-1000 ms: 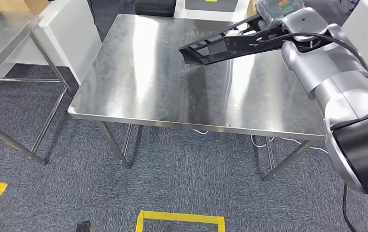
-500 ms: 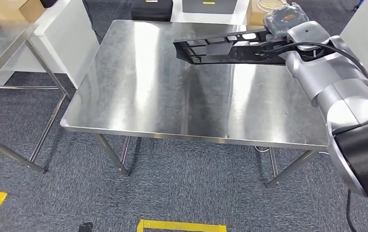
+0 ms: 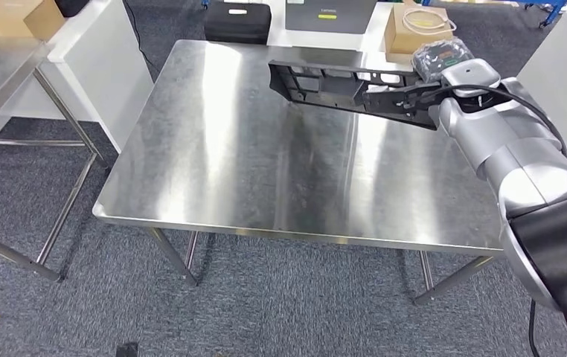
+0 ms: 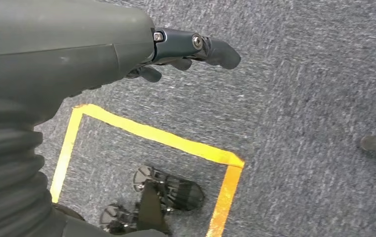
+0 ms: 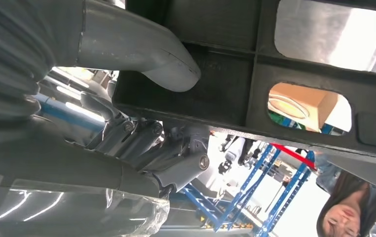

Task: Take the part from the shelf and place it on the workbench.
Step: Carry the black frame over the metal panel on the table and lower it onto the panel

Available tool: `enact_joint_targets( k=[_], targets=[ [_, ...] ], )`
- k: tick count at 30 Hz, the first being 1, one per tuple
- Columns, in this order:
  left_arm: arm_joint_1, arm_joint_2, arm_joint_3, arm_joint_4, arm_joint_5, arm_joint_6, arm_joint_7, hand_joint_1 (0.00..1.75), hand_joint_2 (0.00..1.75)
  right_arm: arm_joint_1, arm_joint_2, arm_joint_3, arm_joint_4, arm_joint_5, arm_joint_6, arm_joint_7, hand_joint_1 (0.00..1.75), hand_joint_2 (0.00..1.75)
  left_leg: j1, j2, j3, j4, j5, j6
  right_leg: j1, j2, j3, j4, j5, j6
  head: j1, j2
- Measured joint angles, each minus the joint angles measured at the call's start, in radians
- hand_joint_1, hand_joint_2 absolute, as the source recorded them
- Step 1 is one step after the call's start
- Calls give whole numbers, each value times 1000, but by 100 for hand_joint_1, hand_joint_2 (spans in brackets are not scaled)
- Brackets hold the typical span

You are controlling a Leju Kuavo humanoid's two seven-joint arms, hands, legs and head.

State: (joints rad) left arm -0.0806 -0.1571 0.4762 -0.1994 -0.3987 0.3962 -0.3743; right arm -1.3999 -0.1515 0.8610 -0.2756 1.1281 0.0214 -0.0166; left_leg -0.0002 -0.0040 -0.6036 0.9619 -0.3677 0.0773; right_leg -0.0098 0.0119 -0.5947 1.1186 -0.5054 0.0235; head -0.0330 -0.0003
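The part [image 3: 338, 84] is a long black plastic frame with several cut-out windows. My right hand [image 3: 439, 61], wrapped in clear plastic, grips one end and holds it lengthways over the far half of the steel workbench [image 3: 213, 186]. Whether the part touches the top, I cannot tell. In the right wrist view the grey thumb [image 5: 146, 57] presses on one face of the part [image 5: 275, 69] and the dark fingers [image 5: 171, 148] clamp the other. My left hand [image 4: 186, 49] hangs over the carpet with its fingers loosely apart, holding nothing.
Beyond the workbench lie a cardboard box [image 3: 417, 28] and a black case [image 3: 237, 21]. A second steel table [image 3: 5, 82] and a white cabinet [image 3: 109, 56] stand at the left. Yellow tape [image 4: 151, 136] marks the carpet. A person [image 5: 346, 212] stands beyond the part.
The whole view has shifted, so the camera moved. My right hand has lowered the part and turned it slightly.
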Motion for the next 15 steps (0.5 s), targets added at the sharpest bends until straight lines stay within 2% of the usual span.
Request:
enact_joint_targets(
  k=[1, 2, 3, 4, 6, 7, 8, 9, 10, 12, 14, 15],
  targets=[
    [-1, 0, 2, 0, 0, 0, 0, 0, 175, 5, -2, 0, 1, 0, 0, 0, 175, 175, 0, -1, 2, 0, -4, 2, 0, 0, -48, 72, -23, -5, 0, 0],
    [-1, 0, 3, 0, 0, 0, 0, 0, 175, 12, -6, 0, 2, 0, 0, 1, 175, 175, -1, -3, 6, 0, -9, 3, 0, -1, -90, 125, -39, -4, 1, 0],
    [-1, 0, 3, 0, 0, 0, 0, 0, 175, 18, -8, 0, 3, 0, 0, 1, 175, 175, -1, -5, 12, 1, -15, 2, 0, -1, -116, 143, -39, 3, 2, 0],
    [0, -1, 4, 0, 0, 0, 0, 0, 175, 22, -10, 0, 4, 0, 0, 1, 175, 175, -2, -8, 19, 1, -22, 1, 0, -1, -120, 119, -18, 15, 3, 0],
    [1, -2, 4, 0, 0, 0, -1, 0, 175, 25, -12, 0, 6, 1, 0, 3, 175, 175, -4, -11, 35, 3, -37, -5, 0, -3, -76, -28, 67, 37, 3, 0],
    [0, -2, 5, 0, 0, 0, -3, 0, 175, 25, -13, 0, 6, 1, 0, 4, 175, 175, -6, -12, 43, 5, -44, -9, 1, -6, -51, -103, 103, 36, 3, 0],
    [0, -2, 6, 0, 2, 1, -5, 0, 175, 25, -14, 0, 7, 1, 0, 6, 175, 175, -8, -13, 46, 5, -51, -13, 2, -9, -30, -156, 124, 28, 4, 0],
    [-1, -2, 7, 0, 6, 2, -11, 0, 175, 25, -15, 0, 7, 1, -1, 7, 175, 175, -10, -13, 49, 7, -54, -19, 5, -11, -19, -182, 135, 15, 5, 0],
    [-1, -3, 9, 0, 11, 5, -22, 0, 175, 25, -16, 0, 8, 1, -2, 10, 175, 175, -11, -14, 50, 11, -57, -24, 5, -12, -15, -187, 136, 0, 5, 0],
    [-1, -2, 18, 0, 23, 28, -71, 0, 175, 28, -17, 0, 8, 2, -4, 15, 175, 175, -10, -13, 50, 23, -66, -34, -1, -11, -2, -188, 142, -17, 5, 0],
    [-2, -3, 29, -1, 33, 86, -152, 0, 175, 31, -20, 0, 8, 5, -8, 18, 87, 175, -4, -8, 19, 84, -89, -47, -7, -10, 12, -187, 136, -28, 4, 0],
    [-3, -4, 37, -1, 43, 118, -193, 0, 175, 33, -21, 0, 8, 6, -11, 18, 44, 175, 1, -5, -16, 142, -108, -54, -5, -10, 16, -187, 132, -34, 5, 0]
  ],
)
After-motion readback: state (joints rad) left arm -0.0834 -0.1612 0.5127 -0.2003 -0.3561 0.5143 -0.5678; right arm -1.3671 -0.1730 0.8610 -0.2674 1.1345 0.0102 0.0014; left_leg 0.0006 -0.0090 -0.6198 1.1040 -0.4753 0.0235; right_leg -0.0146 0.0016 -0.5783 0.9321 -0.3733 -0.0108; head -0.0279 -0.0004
